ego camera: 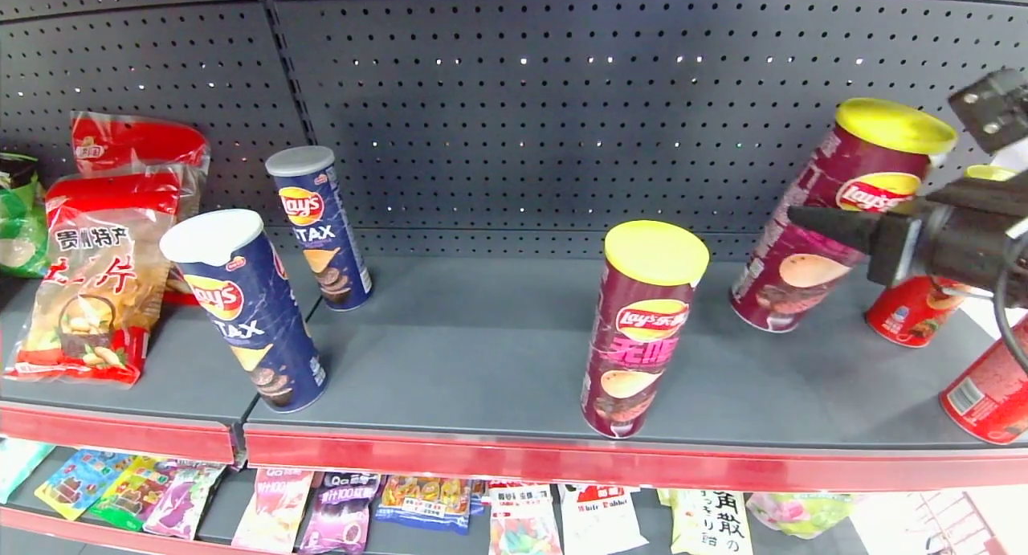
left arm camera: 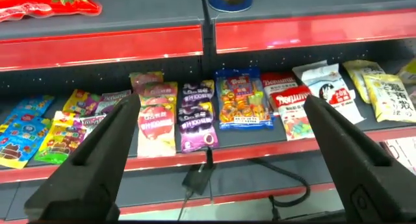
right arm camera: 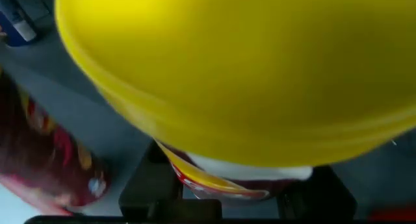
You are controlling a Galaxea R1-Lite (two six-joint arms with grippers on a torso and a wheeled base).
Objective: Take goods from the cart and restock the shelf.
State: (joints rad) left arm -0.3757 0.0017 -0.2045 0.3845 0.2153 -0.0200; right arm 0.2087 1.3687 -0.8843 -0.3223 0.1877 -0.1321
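Can, tilted, pinched by right end effector — far finger hidden; left end effector spread

Logo + lettering on each blue can & maroon can; big characters on red snack bag.

Left claw gapes wide; right claw clamps a tilted can.

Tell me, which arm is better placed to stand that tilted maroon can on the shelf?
Right. The right gripper is shut on the tilted maroon can at the upper shelf; the left gripper hangs open, facing the lower shelf.
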